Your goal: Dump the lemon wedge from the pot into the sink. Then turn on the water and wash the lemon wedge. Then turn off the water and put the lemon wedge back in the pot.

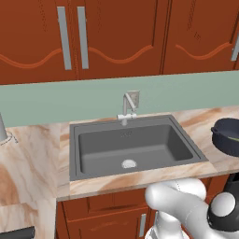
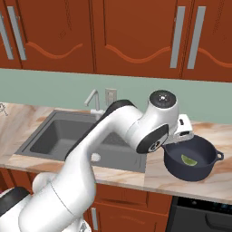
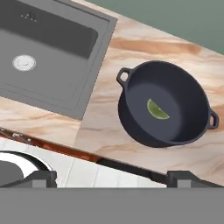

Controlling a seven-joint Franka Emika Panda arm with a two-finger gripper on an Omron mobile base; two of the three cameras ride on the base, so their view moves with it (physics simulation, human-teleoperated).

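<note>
We see lemon wedge (image 3: 157, 110) in pot (image 3: 175, 135) on counter (image 3: 109, 127), ahead of spread, empty fingers (image 3: 43, 178); hand angled down above pot.

I see a matt dark pot (image 3: 175, 127); a matt grey sink (image 1: 93, 154) with silver metal faucet (image 1: 127, 108); a smooth marbled counter (image 3: 109, 127); glossy wooden cabinets (image 1: 121, 32).

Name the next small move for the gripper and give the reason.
Probably lower the open gripper toward the pot's rim and close on it. The lemon wedge lies inside the pot, which stands upright on the counter beside the sink, and the gripper holds nothing, above the pot and apart from it.
</note>
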